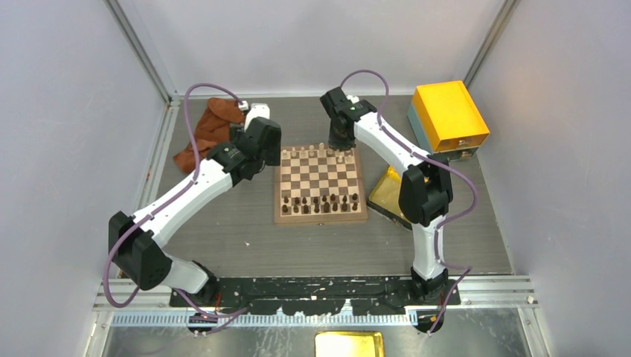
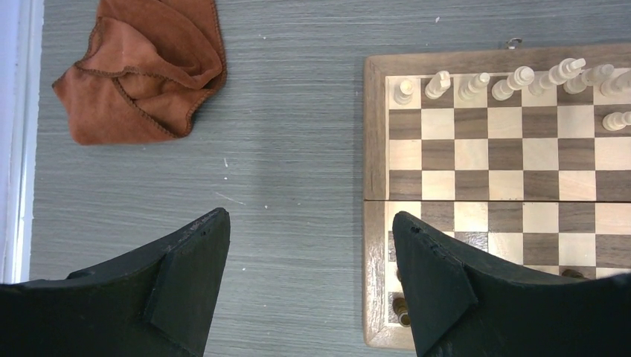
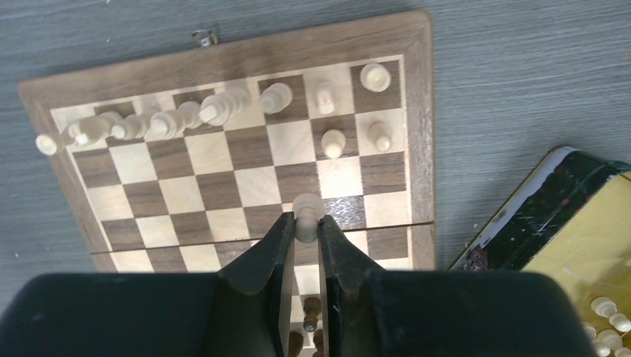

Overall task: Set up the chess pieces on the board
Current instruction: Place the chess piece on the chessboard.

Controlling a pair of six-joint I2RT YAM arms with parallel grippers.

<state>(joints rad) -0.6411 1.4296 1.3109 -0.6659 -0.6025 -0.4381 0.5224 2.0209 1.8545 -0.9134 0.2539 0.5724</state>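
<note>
Grey table [image 1: 223, 238] lies under me, with thin lines running across it like wood grain. Pale, plain walls [image 1: 67, 111] stand on three sides, and metal strips [image 1: 141, 52] run up the far corners.

The board [image 1: 321, 217] lies flat in the middle of the table. It is a wooden square with light and dark squares and a plain brown rim. A thin line runs across its middle. Along its far edge stands a row of cream pieces [image 2: 513, 80]. They are small and smooth with round tops, like tiny posts. A few more cream ones stand in the second row on the right side. The dark pieces [image 1: 320, 202] stand in the two near rows.

My right gripper [image 3: 306, 219] is closed on one cream pawn [image 3: 306, 204]. Its round head pokes out between my black fingers. I hold it above the board, near the far edge and a bit to the right. My left gripper [image 2: 309, 216] is wide open with nothing in it. It hangs over bare table just left of the board.

A soft rusty-brown cloth [image 2: 141, 67] lies crumpled in the far left corner. A shiny yellow tray [image 3: 551, 201] sits just right of the board, set at an angle, with more cream pieces in it. A blocky orange-yellow box [image 1: 449, 115] stands in the far right corner.
</note>
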